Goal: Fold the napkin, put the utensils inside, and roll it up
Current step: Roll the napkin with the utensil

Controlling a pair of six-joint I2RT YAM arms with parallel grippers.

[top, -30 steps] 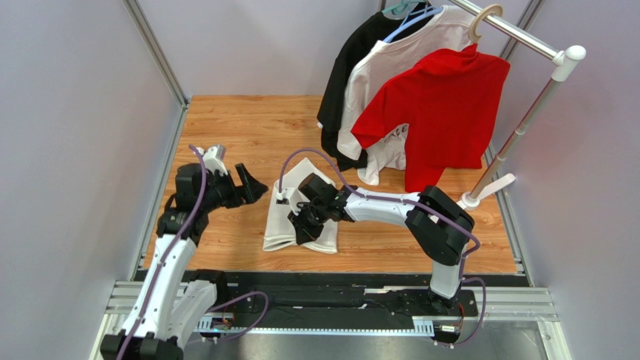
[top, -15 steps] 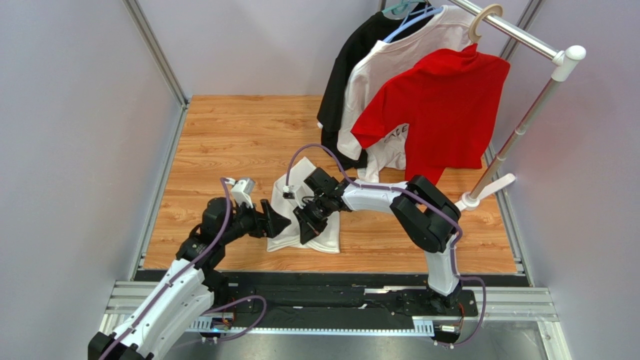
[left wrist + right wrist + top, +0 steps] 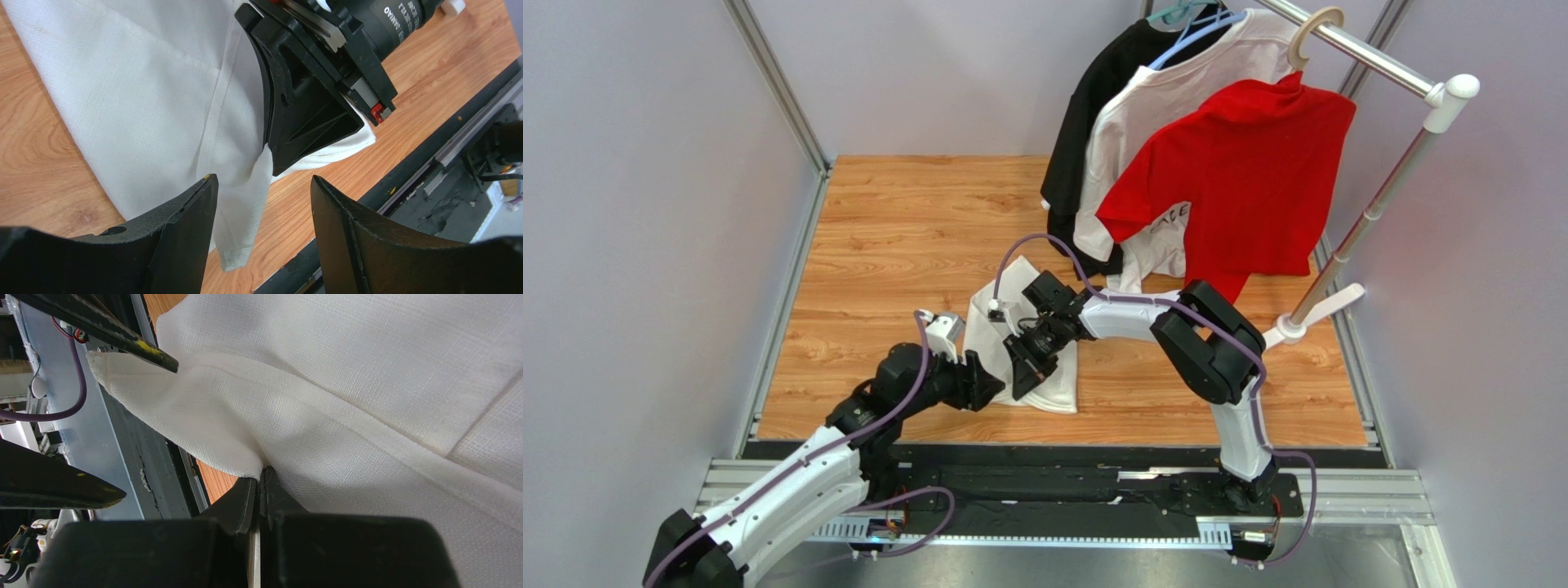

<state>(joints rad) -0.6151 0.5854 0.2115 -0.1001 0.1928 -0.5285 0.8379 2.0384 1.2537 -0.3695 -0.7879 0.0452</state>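
The white napkin point(image 3: 993, 328) lies partly folded on the wood table. My right gripper point(image 3: 1026, 365) is shut on the napkin's near edge and holds it close to the table; in the right wrist view the jaws point(image 3: 261, 478) pinch a fold of the cloth point(image 3: 380, 386). My left gripper point(image 3: 982, 382) sits just left of it, low over the table. In the left wrist view the left gripper point(image 3: 264, 178) is open, and the napkin's loose corner point(image 3: 242, 208) shows between its fingers without touching them. The utensils are out of view.
A clothes rack point(image 3: 1382, 61) at the back right holds a black, a white and a red shirt point(image 3: 1234, 184); its post foot point(image 3: 1308, 316) stands right of the napkin. A black rail point(image 3: 1075, 459) runs along the table's near edge. Grey walls close in on both sides.
My left arm has swung from the table's left side down to the napkin's near corner, and its jaws have narrowed. The right gripper has stayed shut on the cloth, shifting slightly.
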